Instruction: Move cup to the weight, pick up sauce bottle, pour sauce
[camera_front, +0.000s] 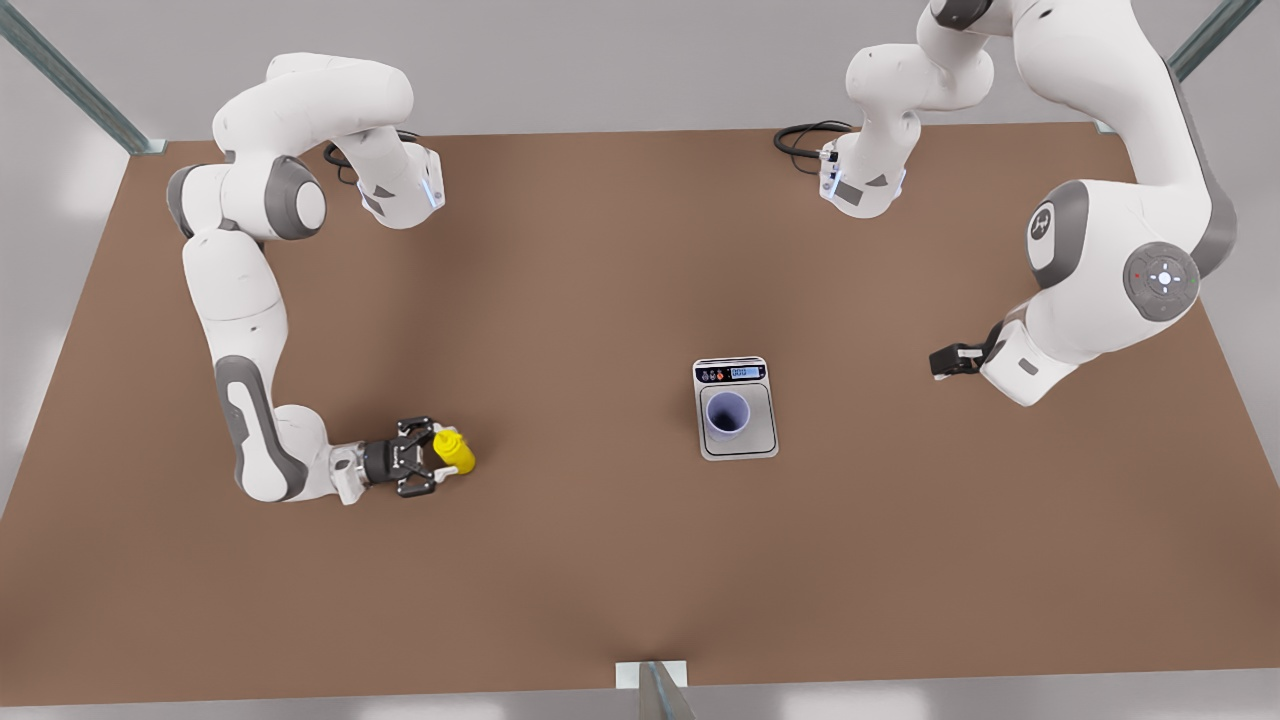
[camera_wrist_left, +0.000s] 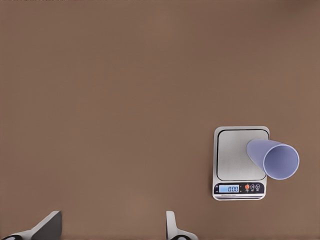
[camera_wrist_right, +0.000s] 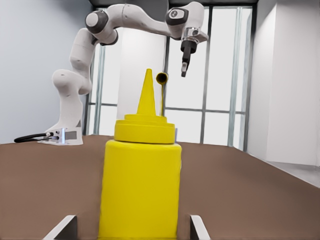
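Observation:
The lavender cup (camera_front: 727, 415) stands upright on the grey plate of the silver weight (camera_front: 765, 440), near the table's middle. From above, the left wrist view shows the cup (camera_wrist_left: 275, 156) on the weight (camera_wrist_left: 235, 155). My left gripper (camera_wrist_left: 111, 227) hangs open high over the table at the front view's right (camera_front: 945, 360), holding nothing. The yellow sauce bottle (camera_front: 458, 452) stands upright at the front view's left. My right gripper (camera_front: 432, 458) reaches in level with the table. It is open, with the sauce bottle (camera_wrist_right: 140, 175) between its fingers (camera_wrist_right: 62, 227) and a gap on each side.
The brown table (camera_front: 600, 250) has bare room between bottle and weight. Black cables (camera_front: 805, 135) lie by the arm base at the back. A metal post (camera_front: 655, 690) stands at the front edge, and frame struts (camera_front: 70, 80) rise at the back corners.

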